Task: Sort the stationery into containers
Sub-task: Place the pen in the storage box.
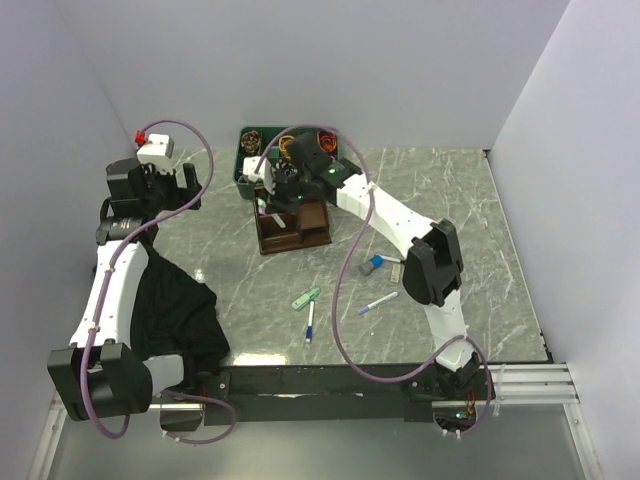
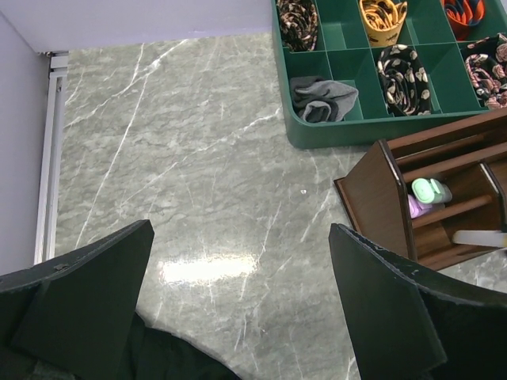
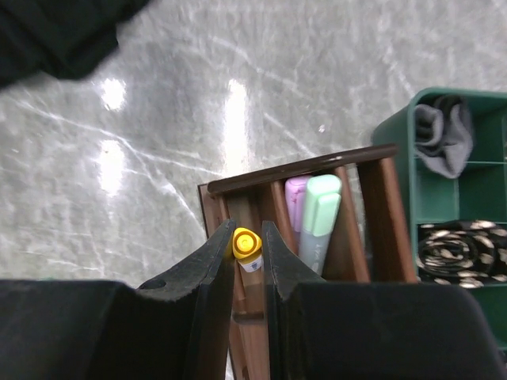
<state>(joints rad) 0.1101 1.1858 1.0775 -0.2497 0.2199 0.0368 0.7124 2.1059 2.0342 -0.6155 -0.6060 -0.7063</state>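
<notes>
My right gripper [image 3: 247, 234] is shut on a yellow-capped pen [image 3: 246, 247] and holds it cap-up over a narrow slot of the dark brown organiser [image 3: 301, 168]. In the slot beside it stand a mint-green marker [image 3: 321, 215] and a lilac one [image 3: 294, 196]. From above, the right gripper [image 1: 283, 190] hovers over the organiser [image 1: 300, 238]. A mint-green clip [image 1: 306, 298], a blue pen [image 1: 310, 326], a white pen [image 1: 377, 303] and a short grey-blue cylinder [image 1: 368, 267] lie loose on the table. My left gripper [image 2: 242, 305] hangs open over bare marble, left of the organiser [image 2: 372, 198].
A green divided tray [image 1: 245, 168] with rolled ties and socks stands just behind the organiser, not quite touching it. A black cloth [image 1: 175, 310] lies under the left arm. White walls close the table at the back and on both sides.
</notes>
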